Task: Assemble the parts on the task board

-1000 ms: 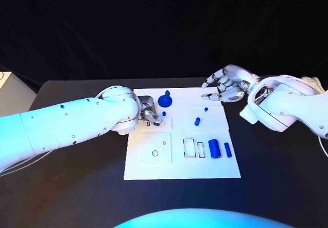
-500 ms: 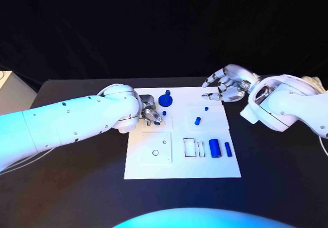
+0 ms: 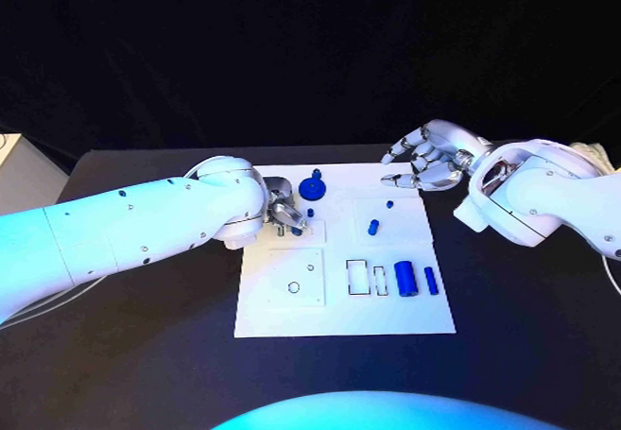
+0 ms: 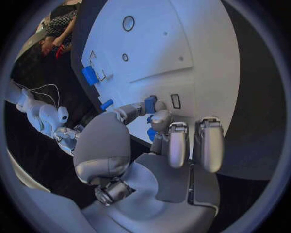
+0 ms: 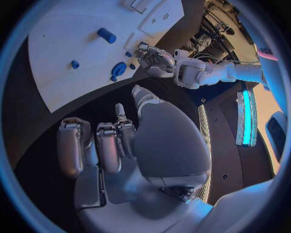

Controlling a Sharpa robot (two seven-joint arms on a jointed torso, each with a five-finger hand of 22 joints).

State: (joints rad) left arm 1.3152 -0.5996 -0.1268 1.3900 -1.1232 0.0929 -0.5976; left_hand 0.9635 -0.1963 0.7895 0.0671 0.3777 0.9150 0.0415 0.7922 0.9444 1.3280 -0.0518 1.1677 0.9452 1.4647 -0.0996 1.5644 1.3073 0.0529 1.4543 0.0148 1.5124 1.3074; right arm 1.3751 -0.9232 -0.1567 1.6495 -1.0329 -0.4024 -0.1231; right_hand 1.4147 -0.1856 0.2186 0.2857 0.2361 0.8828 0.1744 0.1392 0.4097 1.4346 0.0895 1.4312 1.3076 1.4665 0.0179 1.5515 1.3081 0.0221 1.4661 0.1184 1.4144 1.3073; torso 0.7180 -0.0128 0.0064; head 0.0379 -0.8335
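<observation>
The white task board (image 3: 344,313) lies mid-table. My left hand (image 3: 286,214) hovers over its far left part and pinches a small blue part (image 4: 150,103) between thumb and a finger, close to a small rectangular slot (image 4: 175,101). A blue gear-shaped part (image 3: 314,188) stands just beyond that hand. Two small blue parts (image 3: 390,207) (image 3: 372,228) sit on the board's right half, and two blue cylinders (image 3: 407,280) (image 3: 430,282) lie near its right edge. My right hand (image 3: 420,166) hangs over the board's far right corner, fingers loosely curled, holding nothing.
Rectangular cutouts (image 3: 356,277) and a plate with a round hole (image 3: 294,288) mark the board's near half. Black table (image 3: 124,354) surrounds the board. A pale box (image 3: 3,174) stands off the table's far left corner.
My left hand has stayed in place with the small part still pinched. The right hand has barely moved.
</observation>
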